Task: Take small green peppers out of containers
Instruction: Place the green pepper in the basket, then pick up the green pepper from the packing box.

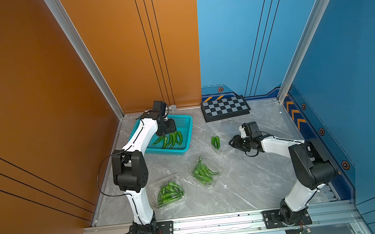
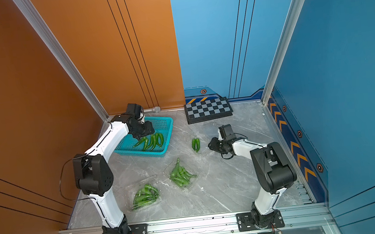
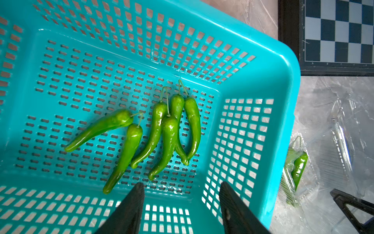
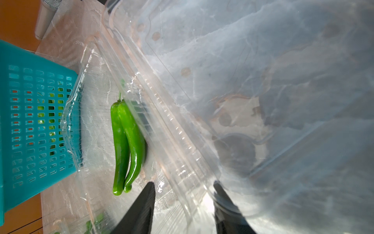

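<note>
1. The left gripper (image 3: 180, 185) hangs over the basket (image 3: 283, 97), fingers parted with nothing between them (released, in short).
2. Six peppers (image 3: 168, 139) lie on the basket floor just ahead of those fingertips, stems pointing away from the gripper. Four crowd together, touching, and two lie just beside them.
3. The near box (image 1: 168, 193), lid down and packed with peppers, sits well behind the left gripper, close to that arm's base.
4. The mid box (image 1: 203, 173), also full of peppers, lies between the two grippers, nearer the arm bases than either.
5. The open box (image 4: 174, 129) lies right at the right gripper. Its two peppers (image 4: 127, 145) rest side by side, touching, just past one fingertip on the basket side.
6. The chessboard (image 1: 225, 108) lies well apart from the right gripper, against the back wall.
7. The right gripper (image 4: 183, 186) is low over the table with its fingers spread. The open box's clear fold runs between them and is not pinched (whether a finger touches the plastic, I cannot tell).
</note>
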Available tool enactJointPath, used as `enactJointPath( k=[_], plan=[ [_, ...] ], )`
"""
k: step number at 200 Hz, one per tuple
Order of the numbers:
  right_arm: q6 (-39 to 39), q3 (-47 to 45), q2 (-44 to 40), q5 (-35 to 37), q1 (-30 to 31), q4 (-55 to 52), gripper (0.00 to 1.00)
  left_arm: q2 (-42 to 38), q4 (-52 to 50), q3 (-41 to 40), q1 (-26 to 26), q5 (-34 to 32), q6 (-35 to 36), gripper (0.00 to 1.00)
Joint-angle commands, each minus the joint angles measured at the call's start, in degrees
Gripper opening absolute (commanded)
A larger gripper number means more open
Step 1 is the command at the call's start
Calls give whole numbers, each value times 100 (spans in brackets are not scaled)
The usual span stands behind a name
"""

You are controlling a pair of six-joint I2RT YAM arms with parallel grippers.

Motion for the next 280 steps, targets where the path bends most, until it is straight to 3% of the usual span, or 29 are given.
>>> enactJointPath(
  k=[1,40,81,148,280],
  plan=[
    [-103,-20,-123,76,-10,-221,49,-336,-113,233,-561,252,125,61],
    [-59,-27,-101,57,-10,-173,49,419,-114,1179,-1842,1327,374,60],
    [-58,-38,-131,82,-19,-178,48,1539,-111,1950,-2251,1789,210,55],
    [-111,-92,-161,74,-46,-226,49,2452,-140,2350,-2426,1412,144,52],
    [-113,-135,-103,8,-63,-138,48,3170,-180,2893,-2508,1114,57,54]
  ],
)
